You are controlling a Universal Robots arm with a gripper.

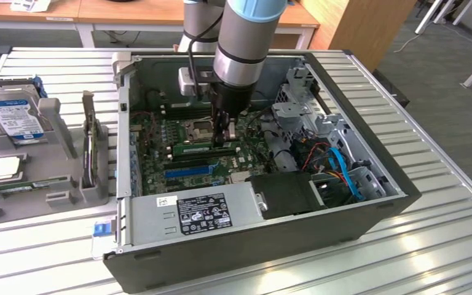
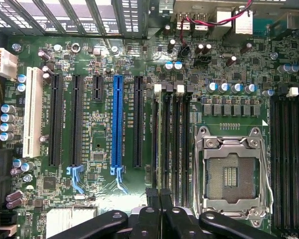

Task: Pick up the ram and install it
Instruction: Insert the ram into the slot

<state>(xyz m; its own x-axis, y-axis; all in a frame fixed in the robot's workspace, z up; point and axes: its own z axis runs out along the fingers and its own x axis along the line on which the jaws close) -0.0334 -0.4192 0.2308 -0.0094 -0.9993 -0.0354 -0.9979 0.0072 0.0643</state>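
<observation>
The fingers (image 2: 153,200) clamp one end of the thin ram (image 2: 164,134), which stands in a slot on the motherboard (image 2: 97,130)

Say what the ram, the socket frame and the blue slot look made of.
Ram: green circuit board, likely fibreglass laminate, matte, with small dark chips.
Socket frame: bare metal, probably steel; silvery with bright glints.
Blue slot: likely moulded plastic; even colour, slight sheen.
</observation>
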